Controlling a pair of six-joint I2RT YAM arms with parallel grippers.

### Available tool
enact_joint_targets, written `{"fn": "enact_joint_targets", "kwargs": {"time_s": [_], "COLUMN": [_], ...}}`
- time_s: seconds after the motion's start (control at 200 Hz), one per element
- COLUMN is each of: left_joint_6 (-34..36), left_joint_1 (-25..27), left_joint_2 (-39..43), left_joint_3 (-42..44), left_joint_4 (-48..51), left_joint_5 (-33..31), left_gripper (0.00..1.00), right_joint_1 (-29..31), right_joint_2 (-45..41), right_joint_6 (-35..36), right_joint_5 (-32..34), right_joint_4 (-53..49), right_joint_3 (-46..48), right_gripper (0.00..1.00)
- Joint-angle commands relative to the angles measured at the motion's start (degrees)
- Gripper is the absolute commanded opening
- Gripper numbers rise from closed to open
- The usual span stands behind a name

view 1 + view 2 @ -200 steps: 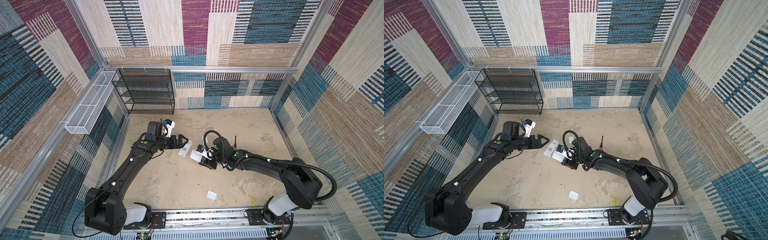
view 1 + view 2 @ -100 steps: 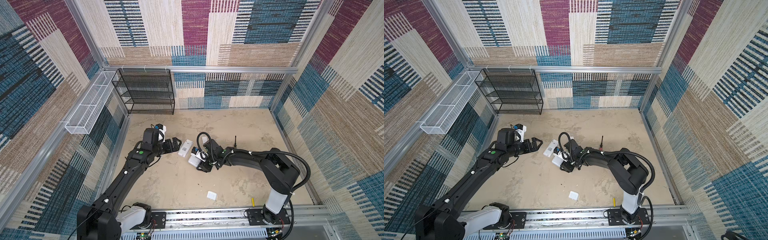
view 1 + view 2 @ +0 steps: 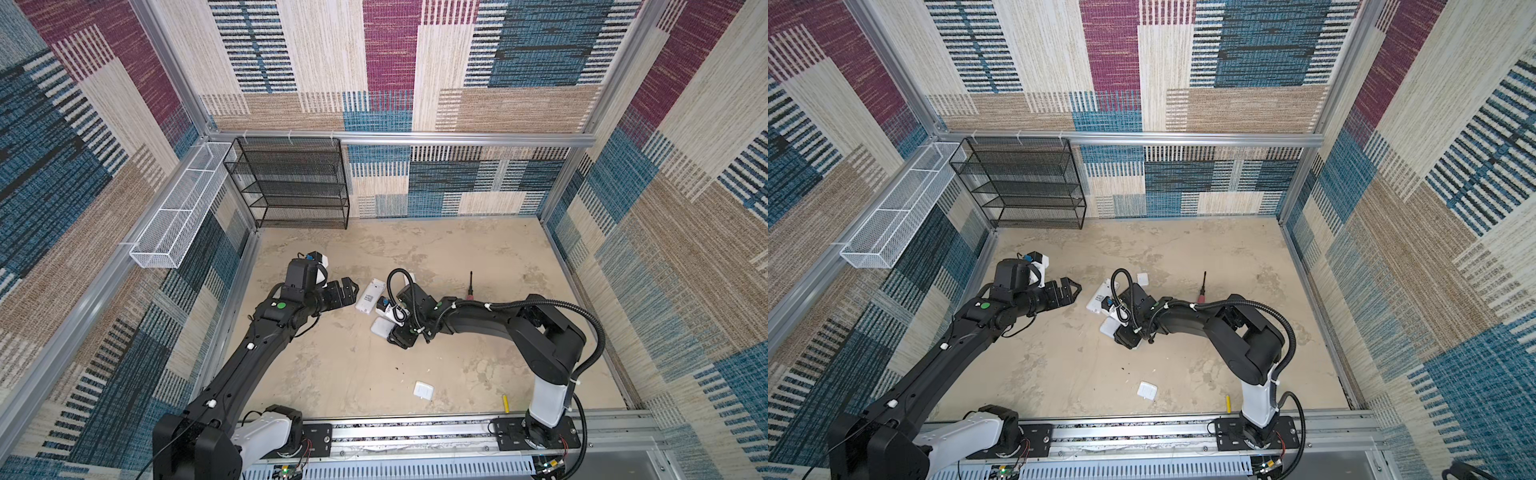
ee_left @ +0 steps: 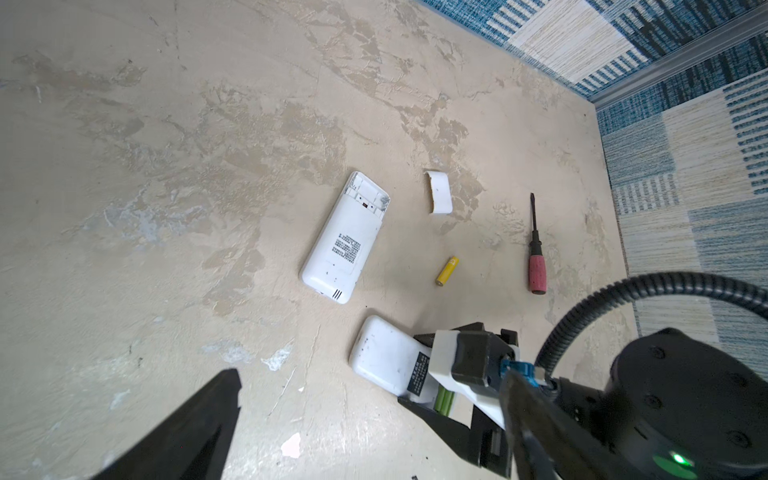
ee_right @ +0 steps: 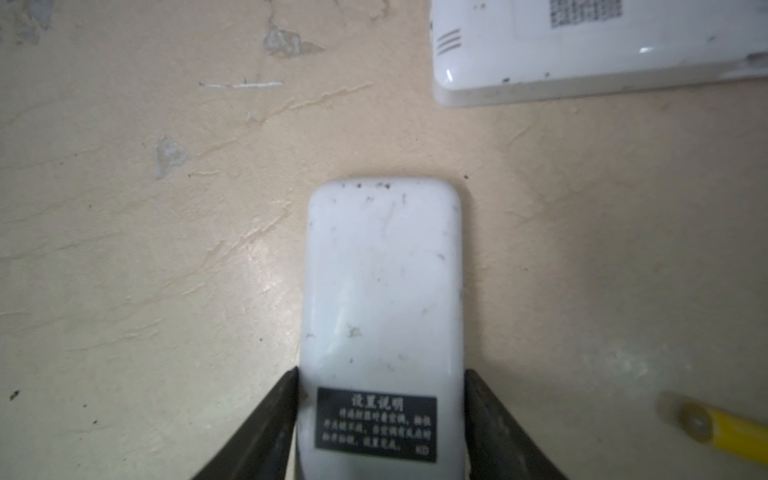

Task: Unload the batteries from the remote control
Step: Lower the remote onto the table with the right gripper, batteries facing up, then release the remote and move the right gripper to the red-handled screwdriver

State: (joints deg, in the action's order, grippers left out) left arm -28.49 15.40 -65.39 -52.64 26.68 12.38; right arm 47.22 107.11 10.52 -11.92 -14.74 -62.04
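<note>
Screwdriver (image 4: 537, 272) and yellow battery (image 4: 447, 270) lie near right hand (image 5: 380, 374) straddling remote (image 5: 382, 282) (grip unclear); left hand (image 3: 352, 291) gapes empty.

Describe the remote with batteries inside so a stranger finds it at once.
Near the middle of the table, two white remotes lie by the right arm's claw. Take the remote between that claw's fingers: unlike its neighbour, with a white label and an empty bay, it has a black label and light green batteries.

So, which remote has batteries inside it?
The remote at the right end effector: green batteries show inside. The other remote has an empty bay.
</note>
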Motion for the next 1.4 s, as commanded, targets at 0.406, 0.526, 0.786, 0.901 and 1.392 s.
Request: {"fn": "enact_joint_targets", "kwargs": {"time_s": [0.406, 0.526, 0.786, 0.901, 1.392], "left_joint_6": [-2.01, -2.33, -3.32, -3.32, -3.14], "left_joint_1": [-0.11, -0.11, -0.11, -0.11, -0.11], "left_joint_2": [-1.54, -2.01, -2.34, -2.94, -5.00], "left_joint_3": [-1.60, -1.58, -1.14, -1.77, -2.81], "left_joint_4": [7.76, 7.12, 5.31, 5.67, 5.75], "left_joint_5": [-2.98, -1.95, -1.48, -1.31, -0.78], "left_gripper": [1.00, 0.99, 0.95, 0.93, 0.90], "right_joint_1": [0.00, -0.02, 0.06, 0.05, 0.93], "right_joint_2": [-4.70, -7.50, -9.37, -10.16, -8.17], "right_joint_6": [-5.11, -6.45, -8.56, -9.50, -12.19], "right_joint_5": [-0.29, -2.11, -6.00, -8.86, -19.13], "right_joint_4": [-4.95, -4.69, -2.54, -1.37, 3.36], "right_joint_3": [2.16, 4.69, 8.84, 9.69, 7.89], "right_gripper": [0.73, 0.73, 0.72, 0.71, 0.65]}}
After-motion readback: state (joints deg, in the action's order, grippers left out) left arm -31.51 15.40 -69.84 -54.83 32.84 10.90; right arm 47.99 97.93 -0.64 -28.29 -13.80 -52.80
